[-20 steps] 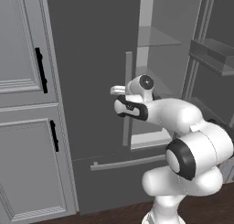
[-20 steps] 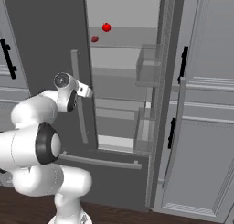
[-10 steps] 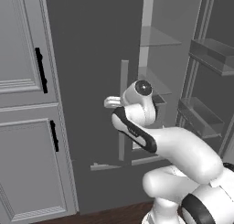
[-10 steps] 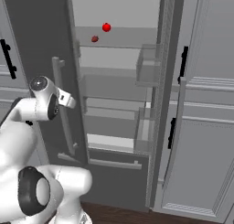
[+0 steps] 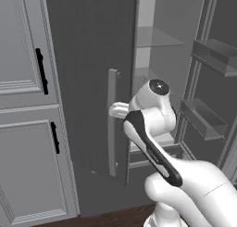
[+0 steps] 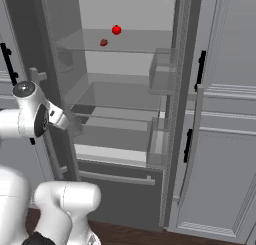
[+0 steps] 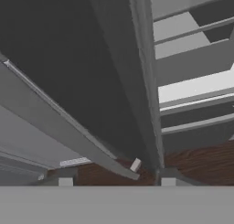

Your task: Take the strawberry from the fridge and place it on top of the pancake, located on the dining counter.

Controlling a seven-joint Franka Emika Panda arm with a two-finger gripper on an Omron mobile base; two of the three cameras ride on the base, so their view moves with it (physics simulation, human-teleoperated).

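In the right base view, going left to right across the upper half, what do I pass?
Black cabinet handle → open fridge door's edge → strawberry → red ball → door bin → black handle on the right-hand cabinet.

The tall dark grey fridge (image 6: 125, 114) stands with both doors swung out, so the way in between them lies open to its pale grey shelves (image 6: 120, 96). The left door's long light grey bar handle (image 5: 112, 122) and door edge sit just beside the white arm (image 5: 152, 124). The right door's bins (image 6: 161, 71) narrow that side.
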